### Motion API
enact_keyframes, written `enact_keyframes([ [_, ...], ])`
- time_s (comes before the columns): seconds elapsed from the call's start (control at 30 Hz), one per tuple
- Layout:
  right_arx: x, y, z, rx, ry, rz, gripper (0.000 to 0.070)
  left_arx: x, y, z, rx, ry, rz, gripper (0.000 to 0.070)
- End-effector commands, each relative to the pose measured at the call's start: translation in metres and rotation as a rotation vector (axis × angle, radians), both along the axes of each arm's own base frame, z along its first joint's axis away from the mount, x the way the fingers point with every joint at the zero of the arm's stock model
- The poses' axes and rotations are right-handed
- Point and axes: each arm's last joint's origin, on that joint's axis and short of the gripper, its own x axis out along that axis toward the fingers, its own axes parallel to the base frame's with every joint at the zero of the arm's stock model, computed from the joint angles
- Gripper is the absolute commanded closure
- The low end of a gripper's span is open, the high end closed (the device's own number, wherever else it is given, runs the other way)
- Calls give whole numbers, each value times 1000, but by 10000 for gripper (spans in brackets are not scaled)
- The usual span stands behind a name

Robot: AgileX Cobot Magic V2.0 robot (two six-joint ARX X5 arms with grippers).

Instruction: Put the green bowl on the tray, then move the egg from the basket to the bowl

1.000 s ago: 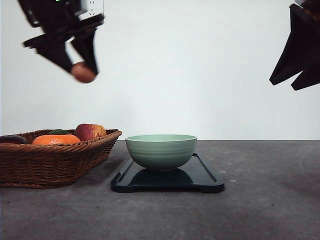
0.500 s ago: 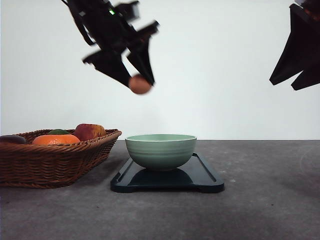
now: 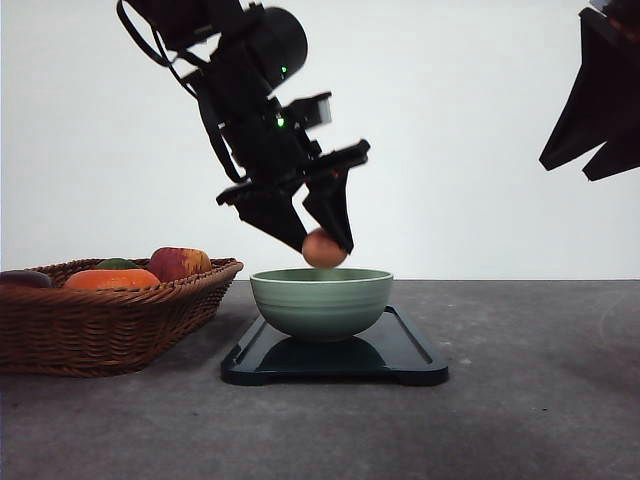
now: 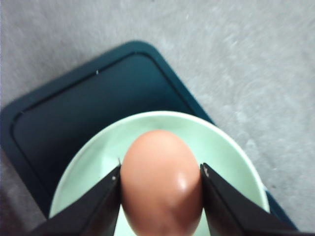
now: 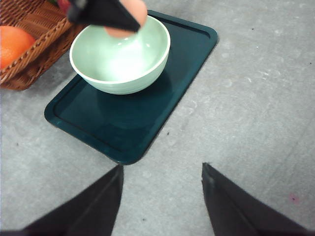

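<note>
First step judged complete: the bowl (image 3: 321, 302) sits on the tray (image 3: 400, 355), toward the tray's 9 o'clock end in the front view, leaving bare tray surface at its 3 o'clock side. Second step is in hand and near its end: the egg (image 3: 324, 248) is out of the basket (image 3: 110, 325) and is pinched between the fingers of the left tool (image 3: 326, 243), poised just above the bowl's rim and over its opening; the left wrist view shows the egg (image 4: 161, 183) centred over the bowl's interior. Remaining, by judgement: lowering into the bowl, release, and withdrawal. The left arm reaches in from 11 o'clock, slanting down with the tool pointed at the bowl. The right tool (image 5: 162, 204) has its fingers spread apart and holds nothing; it hangs high over the counter (image 5: 256, 98), well apart from the tray, at 2 o'clock in the front view. Other fruit lies in the basket.
</note>
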Motion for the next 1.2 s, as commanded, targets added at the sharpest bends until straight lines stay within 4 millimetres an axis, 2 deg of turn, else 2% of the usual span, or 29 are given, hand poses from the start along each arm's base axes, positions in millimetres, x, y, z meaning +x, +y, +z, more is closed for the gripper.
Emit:
enact_keyframes([
  [0.0, 2, 1, 1, -5, -10, 4, 386, 4, -8, -7, 6, -8, -10, 514],
  [0.3, 2, 1, 1, -5, -10, 4, 386, 8, -12, -33, 51, 42, -8, 514],
  [1.0, 2, 1, 1, -5, -10, 4, 385, 6, -16, -47, 87, 86, -15, 509],
  [1.07, 2, 1, 1, -5, -10, 4, 386, 6, -16, -47, 87, 87, -15, 479],
  [1.17, 2, 1, 1, -5, -11, 5, 385, 6, -16, -46, 88, 89, -15, 372],
])
